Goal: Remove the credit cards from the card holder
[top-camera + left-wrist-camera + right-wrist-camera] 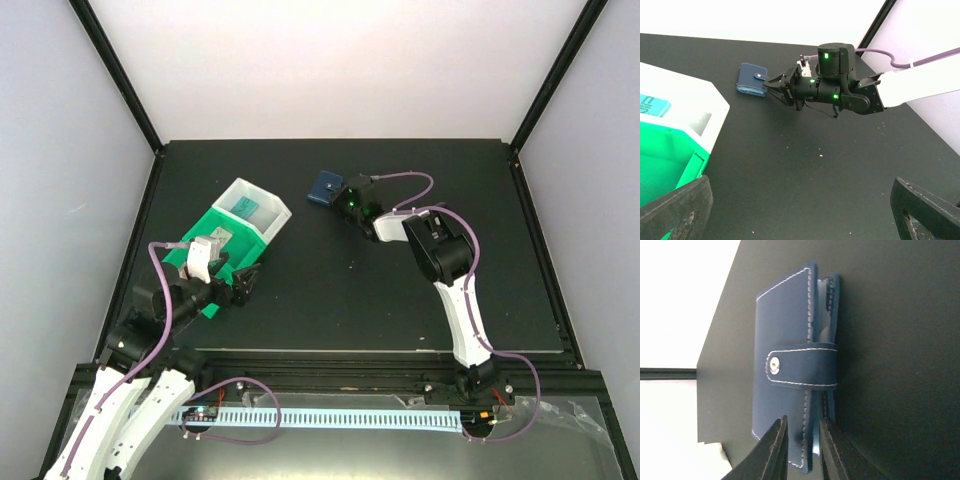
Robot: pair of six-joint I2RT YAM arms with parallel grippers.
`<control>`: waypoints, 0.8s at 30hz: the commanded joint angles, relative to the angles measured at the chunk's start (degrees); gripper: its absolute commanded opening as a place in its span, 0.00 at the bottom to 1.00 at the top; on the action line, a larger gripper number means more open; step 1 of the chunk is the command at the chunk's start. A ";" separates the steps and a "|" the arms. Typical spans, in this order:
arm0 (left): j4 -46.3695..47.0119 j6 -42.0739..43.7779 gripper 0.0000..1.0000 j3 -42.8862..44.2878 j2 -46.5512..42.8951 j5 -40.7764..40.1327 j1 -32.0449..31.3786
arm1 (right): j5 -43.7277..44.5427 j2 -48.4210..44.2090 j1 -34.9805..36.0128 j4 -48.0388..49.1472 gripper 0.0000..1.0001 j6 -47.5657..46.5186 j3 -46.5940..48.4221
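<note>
The navy-blue card holder lies folded on the black table, its snap tab fastened. It also shows in the left wrist view and the right wrist view. My right gripper has its jaws drawn close on the holder's near end, one finger over the top cover and one at the open edge. It also shows in the left wrist view. The credit cards are hidden inside the holder. My left gripper is wide open and empty, well left of the holder.
A green and white plastic bin stands by the left gripper and shows in the left wrist view. A flat teal item lies in its white end. Black frame posts edge the table.
</note>
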 commanded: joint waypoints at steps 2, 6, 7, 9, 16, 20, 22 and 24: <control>0.17 1.03 0.99 0.92 0.33 1.00 0.45 | -0.30 1.88 -0.69 0.54 0.21 1.25 1.43; 0.22 0.97 0.99 0.92 0.26 1.13 0.45 | -0.59 2.05 -0.77 -0.02 0.22 1.47 1.94; 0.18 1.02 0.99 0.92 0.22 1.12 0.45 | -0.73 2.20 -0.78 0.02 0.21 1.43 2.08; 0.25 0.98 0.99 0.92 0.02 1.05 0.45 | -1.01 2.31 -0.78 0.24 0.18 1.35 2.21; 0.30 0.97 0.99 0.83 0.50 0.56 0.45 | -3.95 2.51 -0.99 1.57 0.07 0.55 1.62; 0.13 0.76 0.99 0.88 1.88 0.03 0.45 | -5.83 0.50 -1.20 2.98 0.01 -1.47 -1.22; -0.25 0.86 0.99 1.13 2.79 0.03 0.45 | -6.54 -1.45 -1.35 3.88 0.01 -3.29 -3.30; -0.20 1.03 0.99 1.11 3.29 0.77 0.45 | -7.35 -3.29 -1.48 3.98 0.01 -5.88 -5.46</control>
